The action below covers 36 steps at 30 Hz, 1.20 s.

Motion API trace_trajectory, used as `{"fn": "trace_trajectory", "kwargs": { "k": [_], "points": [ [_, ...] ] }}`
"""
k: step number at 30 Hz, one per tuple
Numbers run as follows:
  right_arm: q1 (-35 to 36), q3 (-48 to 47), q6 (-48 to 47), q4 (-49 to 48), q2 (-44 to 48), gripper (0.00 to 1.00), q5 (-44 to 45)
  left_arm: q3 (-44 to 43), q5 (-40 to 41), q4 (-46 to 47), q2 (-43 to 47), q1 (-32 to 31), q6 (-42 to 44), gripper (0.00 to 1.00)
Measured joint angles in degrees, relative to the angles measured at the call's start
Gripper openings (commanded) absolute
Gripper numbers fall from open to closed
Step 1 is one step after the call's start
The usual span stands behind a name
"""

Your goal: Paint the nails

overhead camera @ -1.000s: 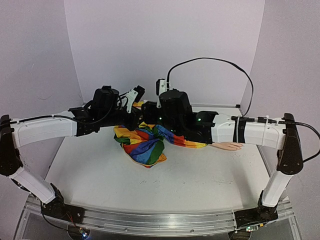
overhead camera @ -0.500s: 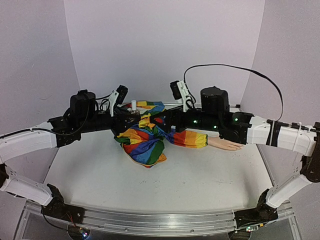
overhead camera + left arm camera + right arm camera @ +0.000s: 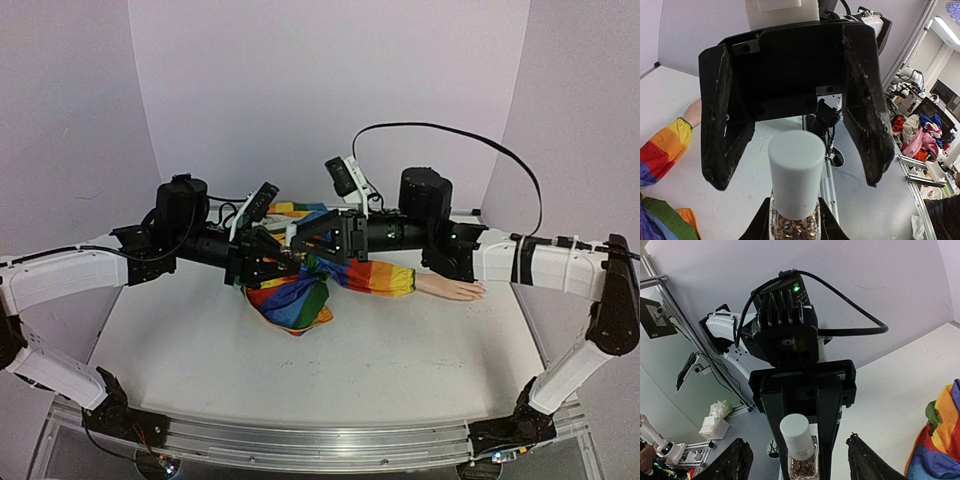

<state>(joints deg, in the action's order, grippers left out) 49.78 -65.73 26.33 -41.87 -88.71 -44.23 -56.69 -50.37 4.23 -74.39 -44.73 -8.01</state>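
My left gripper (image 3: 272, 258) is shut on a small nail polish bottle (image 3: 796, 172) with a white cap and glittery contents, which also shows in the right wrist view (image 3: 799, 439). My right gripper (image 3: 315, 238) is open and faces it, its jaws wide on either side of the cap without touching. Both meet above the rainbow-striped sleeve (image 3: 300, 290). The pale peach mannequin hand (image 3: 455, 290) lies at the sleeve's right end, behind the right arm, and shows in the left wrist view (image 3: 692, 111). Its nails are too small to make out.
The sleeve is bunched in a heap at the table's centre, under both grippers. A black cable (image 3: 450, 135) loops above the right arm. The table's metal front rail (image 3: 320, 445) runs along the near edge. Purple walls enclose the back and sides.
Both wrists have turned and the grippers now point at each other over the sleeve. The left gripper has tilted the bottle toward the right gripper, whose open jaws now flank the cap.
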Motion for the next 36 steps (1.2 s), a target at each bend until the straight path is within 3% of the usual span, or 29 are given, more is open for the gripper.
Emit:
{"fn": "trace_trajectory", "kwargs": {
  "k": [4,17,31,36],
  "points": [
    [0.00,-1.14,2.29,-2.03,-2.54,0.50,-4.11,-0.31,-2.58,-0.09,-1.07,0.00,-0.63,0.00],
    [0.00,-5.22,5.57,-4.92,-6.23,0.33,-9.05,-0.31,-5.03,-0.04,-1.14,0.00,-0.96,0.00],
    [-0.09,-5.62,5.44,-6.99,-7.93,0.00,-10.67,-0.31,-5.49,-0.15,-1.25,0.02,-1.68,0.00],
    [-0.22,-5.09,4.94,-7.19,-7.93,0.00,-9.51,-0.31,-2.32,-0.31,-1.22,-0.04,-1.31,0.00]
  ]
}}
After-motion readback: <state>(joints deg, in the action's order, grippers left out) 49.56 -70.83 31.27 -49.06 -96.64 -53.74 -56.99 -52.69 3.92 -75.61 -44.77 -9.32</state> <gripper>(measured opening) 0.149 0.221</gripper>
